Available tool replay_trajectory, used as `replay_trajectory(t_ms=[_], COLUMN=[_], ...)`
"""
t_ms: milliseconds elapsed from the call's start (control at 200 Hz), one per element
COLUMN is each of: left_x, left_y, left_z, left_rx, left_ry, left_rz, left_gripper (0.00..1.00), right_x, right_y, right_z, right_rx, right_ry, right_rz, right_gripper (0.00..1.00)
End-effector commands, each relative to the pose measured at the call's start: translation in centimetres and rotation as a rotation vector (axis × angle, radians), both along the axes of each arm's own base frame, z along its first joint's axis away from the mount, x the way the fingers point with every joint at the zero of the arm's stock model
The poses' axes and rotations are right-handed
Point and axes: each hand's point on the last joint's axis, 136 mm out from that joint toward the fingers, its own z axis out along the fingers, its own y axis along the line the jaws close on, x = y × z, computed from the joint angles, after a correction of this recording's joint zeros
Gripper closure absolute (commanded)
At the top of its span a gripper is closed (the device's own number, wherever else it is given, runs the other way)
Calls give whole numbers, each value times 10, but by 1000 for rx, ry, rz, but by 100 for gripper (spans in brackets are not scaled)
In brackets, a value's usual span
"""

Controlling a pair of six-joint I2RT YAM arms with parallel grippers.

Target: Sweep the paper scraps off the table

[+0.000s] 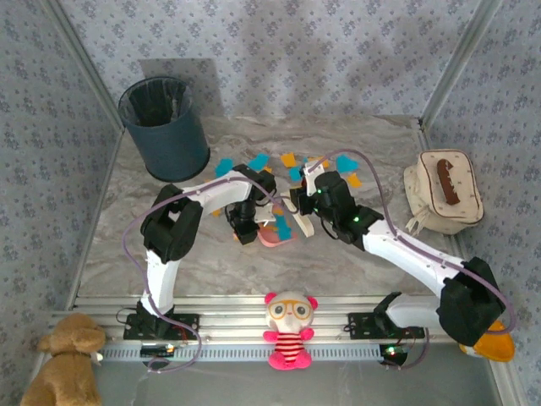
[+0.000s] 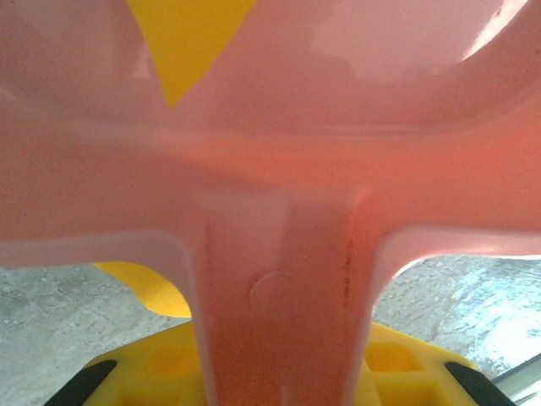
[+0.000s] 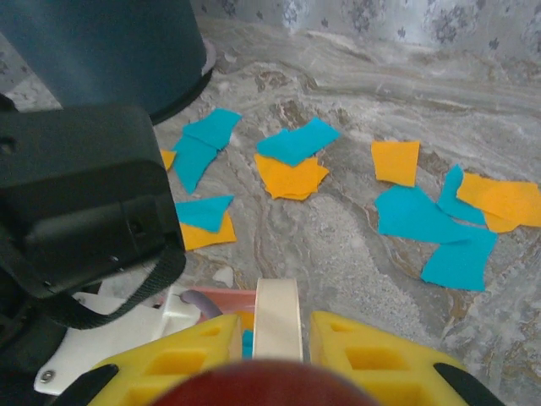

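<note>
Orange and cyan paper scraps [image 1: 258, 161] lie scattered across the back middle of the marble table [image 1: 211, 271]; in the right wrist view the paper scraps [image 3: 292, 161] spread ahead of the fingers. My left gripper [image 1: 254, 230] is shut on the handle of a pink dustpan [image 1: 272, 235], which carries a cyan scrap. Close up, the dustpan handle [image 2: 279, 279] runs between the yellow fingers of the left gripper [image 2: 279, 359], and an orange scrap [image 2: 186, 34] shows through the pan. My right gripper [image 1: 306, 201] [image 3: 277, 326] is shut on a dark red brush handle [image 3: 277, 309] beside the dustpan.
A dark blue bin [image 1: 165, 127] stands at the back left, also close ahead as the bin [image 3: 101, 51]. A cream bag [image 1: 444, 190] sits at the right. A pink doll [image 1: 290, 330] and a brown teddy [image 1: 63, 368] rest by the front rail.
</note>
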Motion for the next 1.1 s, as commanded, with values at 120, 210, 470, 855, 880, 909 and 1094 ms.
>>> replay_trajectory(t_ms=[120,210,470,855,880,909,1094], left_x=[2,3,5,23,24,27,42], left_y=[-1,-2,-8,-10,-9,-7,7], left_z=[11,10,19,76,80,85,103], left_rx=[-36,-46,-124,-336,-339,-338,-314], left_ry=[-60,-72,-120,-217,-222,-230,-238], left_rz=[-24,-29,1,185,197,213,327], left_gripper=[100,100,100,100,100,100,100], right_x=[0,-1,-4,-16,-16,-17,-16], right_y=[-26,-32,-67,-120,-123,-125,-132], right_z=[16,13,20,30,30,29,26], right_rx=[-19,-18,-34,-37,-34,-33,-21], right_ry=[-37,-29,-57,-63,-60,-58,-49], right_rz=[-123,-146,-283,-387,-392,-396,-412], right_gripper=[100,100,100,100,100,100,100])
